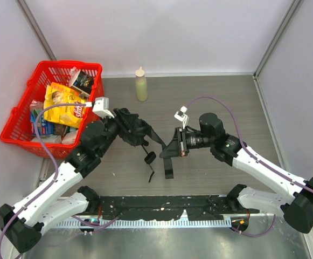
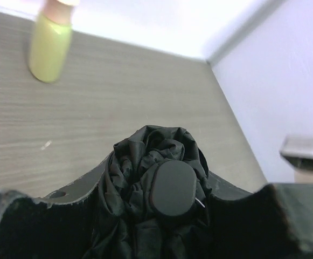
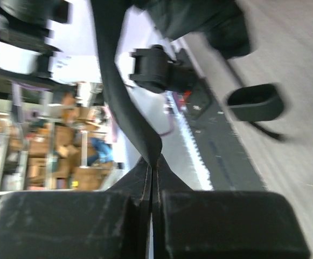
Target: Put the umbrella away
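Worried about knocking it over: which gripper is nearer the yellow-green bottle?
Left. The left gripper, holding the umbrella, is just nearside of the bottle; the right gripper is farther, nearside and to its right.

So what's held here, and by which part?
Both hold the umbrella: left end effector around its bunched fabric near the round cap, right end effector pinching a flat black strap.
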